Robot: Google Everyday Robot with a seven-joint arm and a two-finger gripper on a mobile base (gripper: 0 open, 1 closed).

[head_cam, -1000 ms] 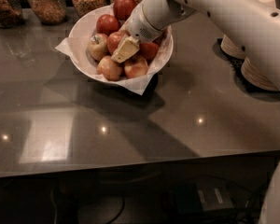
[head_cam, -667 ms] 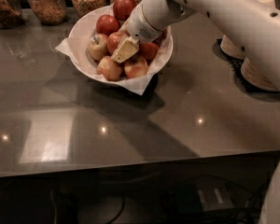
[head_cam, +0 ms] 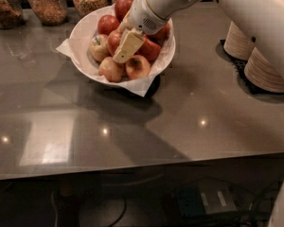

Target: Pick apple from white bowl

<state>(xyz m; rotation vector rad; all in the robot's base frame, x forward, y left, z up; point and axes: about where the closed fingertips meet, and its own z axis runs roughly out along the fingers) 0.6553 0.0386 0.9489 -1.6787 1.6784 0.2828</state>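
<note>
1. Camera view: the white bowl (head_cam: pixel 83 27) is wide, shallow and round. It stands just left of centre on the back part of the counter (head_cam: pixel 180 126), a smooth, dark grey, glossy slab with small light spots reflected in it.
2. White paper (head_cam: pixel 142 85) lines the bowl, and its pointed corners stick out past the rim.
3. The apples (head_cam: pixel 137 66) are heaped inside the bowl, round and shiny, some deep red, others yellow with a blush.
4. The end effector (head_cam: pixel 128 46) is a pale cream wedge pushed down among the apples at the middle of the heap. I cannot tell whether it is apart or closed.
5. The arm (head_cam: pixel 236 8) is smooth, white and rounded, coming in from the upper right.
6. Glass jars (head_cam: pixel 48 4) with grainy brown contents line the back edge.
7. Ribbed stacks of beige bowls (head_cam: pixel 267 72) stand at the right on a black mat (head_cam: pixel 236 60).
</note>
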